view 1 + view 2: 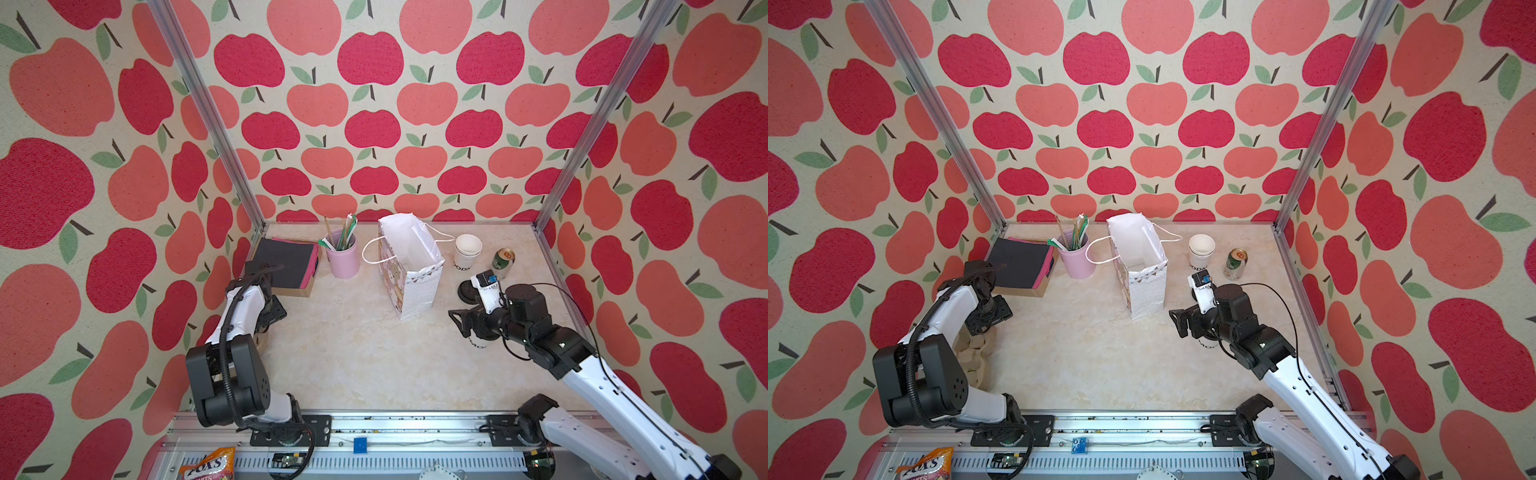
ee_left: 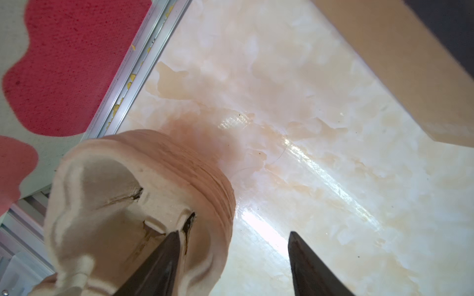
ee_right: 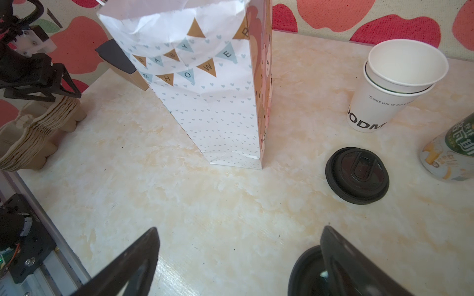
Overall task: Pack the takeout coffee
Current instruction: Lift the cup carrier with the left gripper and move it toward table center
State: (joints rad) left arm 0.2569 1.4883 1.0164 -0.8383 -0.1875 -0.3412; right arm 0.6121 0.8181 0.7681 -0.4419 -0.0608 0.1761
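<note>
Fingers of right gripper (image 3: 239, 228) and left gripper (image 2: 234, 232) are standing apart. The takeout coffee (image 3: 304, 267), sitting beside one right finger, is looking light and crushable; grip mid-wall, gently.

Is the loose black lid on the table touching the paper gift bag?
Apart. The right wrist view shows bare table between the black lid and the gift bag.
</note>
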